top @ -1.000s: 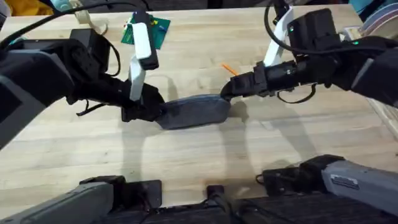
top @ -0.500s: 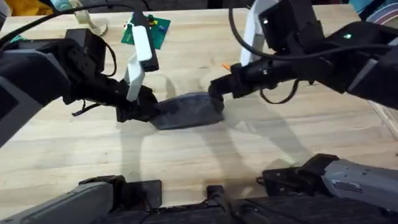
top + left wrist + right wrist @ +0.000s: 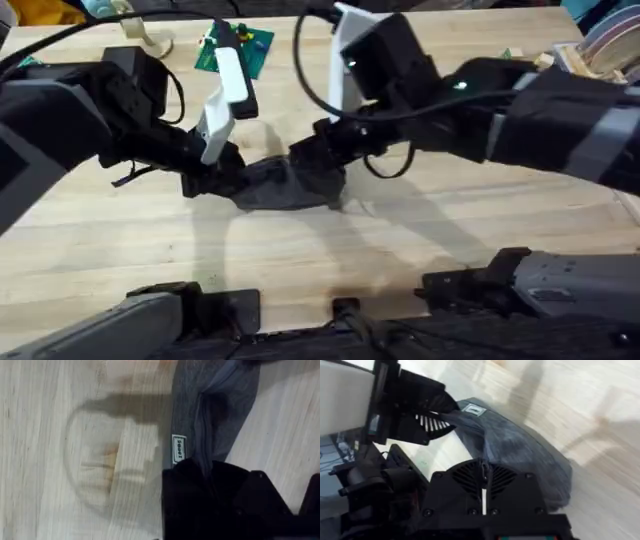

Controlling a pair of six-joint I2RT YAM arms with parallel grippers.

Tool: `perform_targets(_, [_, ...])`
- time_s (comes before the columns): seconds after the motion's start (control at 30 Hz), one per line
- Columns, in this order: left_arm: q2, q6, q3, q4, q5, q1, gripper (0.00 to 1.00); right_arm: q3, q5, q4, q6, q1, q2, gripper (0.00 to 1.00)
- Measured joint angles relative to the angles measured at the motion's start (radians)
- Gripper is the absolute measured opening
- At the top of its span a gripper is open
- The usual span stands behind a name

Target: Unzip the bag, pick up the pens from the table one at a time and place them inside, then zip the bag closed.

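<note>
The grey bag is held out at the middle of the table. My left gripper is shut on the bag's left end; the left wrist view shows the grey fabric and a small white label just ahead of my gripper. My right gripper reaches across the middle and sits over the bag's top, shut on the zipper pull. In the right wrist view it presses into the bag, with the left gripper beyond. The pens are hidden.
A green circuit board lies at the table's back left, with a pale object beside it. Stacked items sit at the back right corner. Bare wood spreads in front of the bag.
My right gripper has slid left along the bag from its right end to about its middle. The bag has kept about its length. The orange pen behind is now covered by the right arm.
</note>
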Motion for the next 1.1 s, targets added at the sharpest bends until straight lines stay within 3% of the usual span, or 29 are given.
perform_targets(0.3, [0.0, 0.0, 0.0, 0.002, -0.037, 0.006, 0.043, 0.115, -0.001, -0.006, 0.019, 0.058, 0.074, 0.033])
perform_targets(0.67, [0.0, 0.0, 0.002, 0.001, -0.046, 0.007, 0.043, 0.125, -0.022, -0.004, 0.018, 0.065, 0.074, 0.033])
perform_targets(0.77, [0.0, 0.0, 0.002, -0.003, -0.044, 0.007, 0.043, 0.15, -0.034, -0.075, 0.001, 0.064, 0.074, 0.033])
perform_targets(0.8, [0.0, 0.0, 0.002, -0.003, -0.042, 0.007, 0.043, 0.166, -0.039, -0.114, -0.009, 0.062, 0.074, 0.065])
perform_targets(0.83, [0.0, 0.0, 0.002, -0.002, -0.038, 0.007, 0.043, 0.182, -0.047, -0.151, -0.02, 0.059, 0.074, 0.17])
perform_targets(1.0, [0.0, 0.0, 0.002, 0.0, 0.013, -0.008, 0.043, 0.321, -0.127, -0.329, -0.104, 0.014, 0.065, 0.889])
perform_targets(1.03, [0.0, 0.0, 0.002, 0.001, 0.015, -0.009, 0.043, 0.348, -0.135, -0.369, -0.127, -0.008, 0.053, 0.97])
perform_targets(1.1, [0.0, 0.0, 0.002, 0.001, 0.017, -0.008, 0.043, 0.388, -0.143, -0.449, -0.162, -0.063, 0.019, 0.996])
